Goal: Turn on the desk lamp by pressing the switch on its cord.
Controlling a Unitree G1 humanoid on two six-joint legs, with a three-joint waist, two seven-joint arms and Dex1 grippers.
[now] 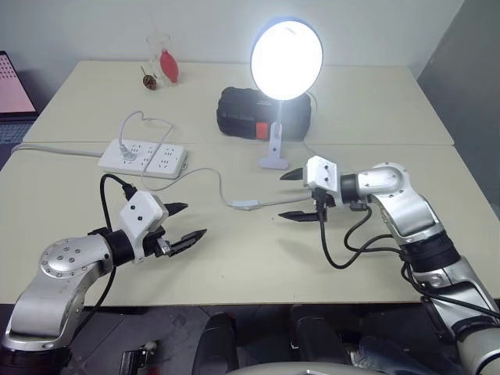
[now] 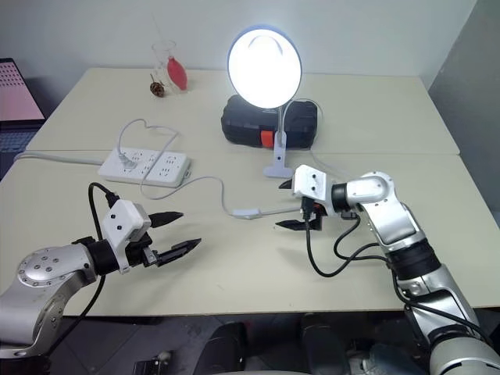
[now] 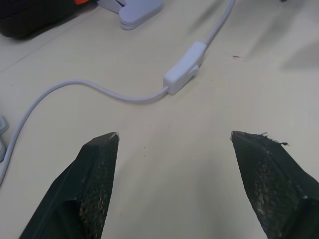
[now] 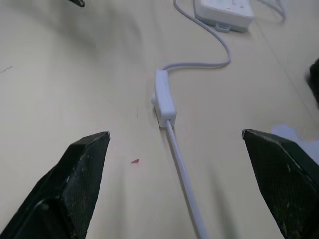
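Plenty of bare beige tabletop (image 1: 258,266) along the near edge, between the left gripper (image 1: 182,225) and the right gripper (image 1: 295,195); far half more crowded. Seam between two joined tables running across just beyond the white power strip (image 1: 143,157). Switch (image 1: 245,205) lying flat on the table between the two grippers, nearer the right one, touched by neither. Right gripper spread wide, empty, hovering just beside the switch and pointing toward it along the cord (image 4: 187,179); black fingers (image 4: 79,172) flanking switch and cord in the right wrist view, with clear table on both sides. Left gripper also spread and empty, low over the table, a little apart from the switch, aimed at it. Cord curving from the power strip to the switch, then on toward the base of the desk lamp (image 1: 286,59). Lamp standing upright behind the right gripper, shade glowing bright white. Black case (image 1: 248,112) with a red patch behind the lamp; clear glass with something red inside (image 1: 162,58) near the far edge. Pale wall behind; screen at the left border.
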